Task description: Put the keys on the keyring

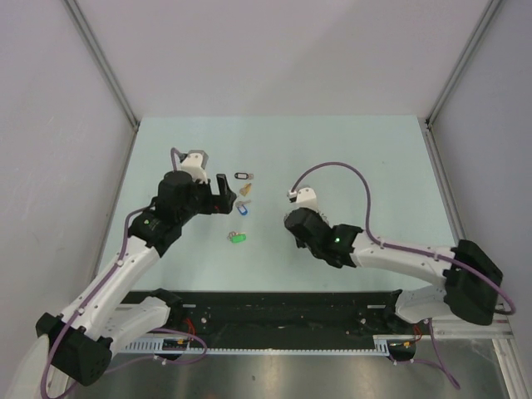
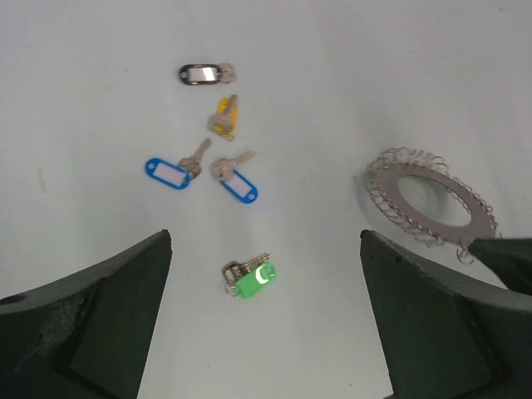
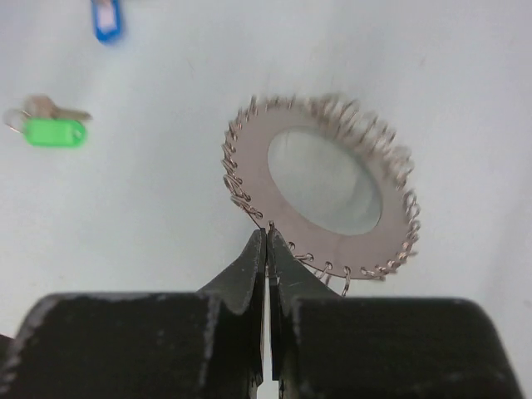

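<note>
- My right tool is closed, its tips meeting on the near rim of the keyring; the bite looks very thin, perhaps only one wire loop, so the ring could slip out as soon as I lift or twist.
- The keyring sits low over the surface, to the right of the keys and well apart from them; it looks stiff, but it may tilt from that single pinch and turn its hole away from where I need it.
- My left tool hangs wide open above the keys, holding nothing; the green-tagged key lies nearest, between its fingers.
- The keys are tiny and flat on the surface; a closing pinch could skid one away, or catch only the plastic tag and leave the metal end pointing badly.
- The two blue-tagged keys lie just beside each other, with the yellow-tagged key near; a reach there could snag two at once or scatter them.
- I judge that threading needs both tools close together; they could collide, or knock the ring out of its grip.
</note>
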You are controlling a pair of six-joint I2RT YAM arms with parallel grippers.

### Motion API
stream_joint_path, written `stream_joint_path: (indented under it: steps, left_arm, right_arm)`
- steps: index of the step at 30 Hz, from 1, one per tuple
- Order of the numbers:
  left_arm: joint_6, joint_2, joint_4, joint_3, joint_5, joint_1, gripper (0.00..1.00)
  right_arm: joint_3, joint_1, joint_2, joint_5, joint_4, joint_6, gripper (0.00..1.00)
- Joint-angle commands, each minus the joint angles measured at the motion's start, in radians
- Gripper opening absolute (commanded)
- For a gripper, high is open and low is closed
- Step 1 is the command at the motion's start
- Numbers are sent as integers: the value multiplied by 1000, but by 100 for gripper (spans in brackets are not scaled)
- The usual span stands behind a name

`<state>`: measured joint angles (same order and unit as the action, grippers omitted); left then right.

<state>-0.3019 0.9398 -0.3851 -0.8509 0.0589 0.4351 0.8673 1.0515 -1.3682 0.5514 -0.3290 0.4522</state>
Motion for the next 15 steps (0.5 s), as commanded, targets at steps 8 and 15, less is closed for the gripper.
stream_joint_path:
  steps: [8,15]
  left_arm:
    - [107,33,241,-43,-556,-6,100]
    - [145,106,307,-120,-668,37,98]
  right_arm:
    - [-160,-119,417,-216,447,-386,0]
    - [-162,-352,500,-669,527,-357,0]
